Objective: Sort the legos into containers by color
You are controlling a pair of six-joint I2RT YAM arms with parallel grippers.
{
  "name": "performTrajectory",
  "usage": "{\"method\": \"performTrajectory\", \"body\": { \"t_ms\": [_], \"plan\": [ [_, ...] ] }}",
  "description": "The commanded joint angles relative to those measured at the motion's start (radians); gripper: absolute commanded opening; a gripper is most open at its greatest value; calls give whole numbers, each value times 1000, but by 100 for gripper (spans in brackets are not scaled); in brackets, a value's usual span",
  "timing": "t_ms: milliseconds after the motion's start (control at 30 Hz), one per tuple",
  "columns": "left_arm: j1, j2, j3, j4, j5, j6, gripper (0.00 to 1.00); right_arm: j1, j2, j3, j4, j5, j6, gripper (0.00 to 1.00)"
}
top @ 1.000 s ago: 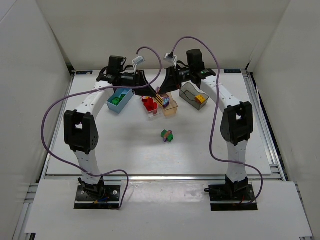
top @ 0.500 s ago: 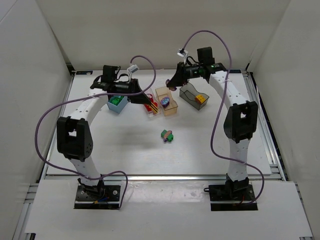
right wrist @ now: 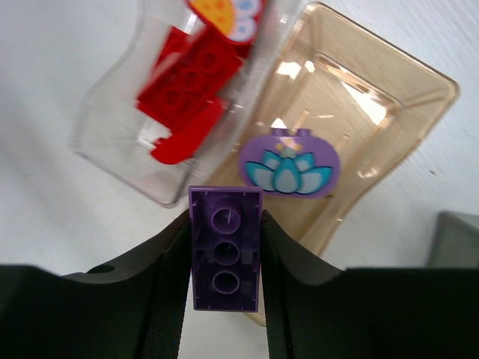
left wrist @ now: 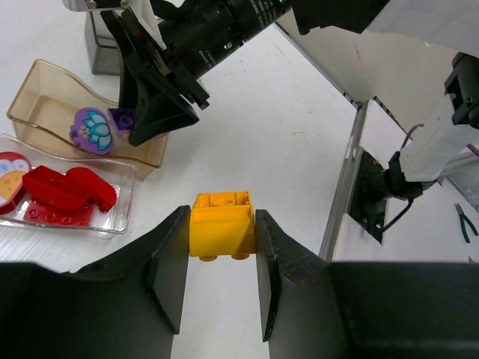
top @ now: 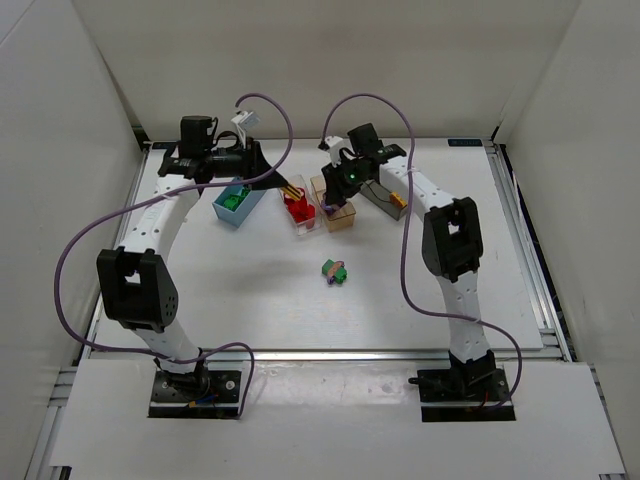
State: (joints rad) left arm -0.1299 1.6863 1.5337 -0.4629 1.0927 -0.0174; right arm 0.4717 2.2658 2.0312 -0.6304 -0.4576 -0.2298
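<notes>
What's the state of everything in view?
Left tool, shut on yellow brick.
Right tool, shut on purple brick.
Clear bin, holds red bricks.
Peach bin, holds lotus piece.
Blue bin, holds green bricks.
Grey bin, partly hidden; yellow piece inside.
Loose bricks, green and pink, unsorted on table.

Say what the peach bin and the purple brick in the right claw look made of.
Translucent peach-orange rectangular bin: probably thin hard plastic, glossy; table shows through, rim glints. Small purple rectangular brick: opaque moulded plastic, slight sheen, crisp round studs.
</notes>
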Motion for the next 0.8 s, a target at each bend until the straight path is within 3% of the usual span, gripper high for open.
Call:
{"method": "performTrajectory", "body": {
  "t_ms": [0,67,167,300,333,467,600,767],
  "plan": [
    [10,-51,25,4,-40,13,12,-13,14,7,14,119,-46,36],
    [12,-50,23,4,-51,13,12,-7,24,4,18,148,-57,45],
    [12,-39,31,6,-54,13,12,-7,32,-2,34,151,-63,48],
    [12,-25,40,10,-45,13,12,-5,26,11,25,100,-72,74],
    [12,-23,42,13,-39,13,12,-4,20,9,24,85,-68,76],
    [12,-11,28,99,-45,-67,12,-16,-98,-2,46,-38,18,78],
    [-19,48,14,360,-99,-246,11,-39,-319,-146,161,-33,82,79],
    [-95,225,210,323,-213,-260,10,-90,-532,-310,83,25,20,81]
  ]
}}
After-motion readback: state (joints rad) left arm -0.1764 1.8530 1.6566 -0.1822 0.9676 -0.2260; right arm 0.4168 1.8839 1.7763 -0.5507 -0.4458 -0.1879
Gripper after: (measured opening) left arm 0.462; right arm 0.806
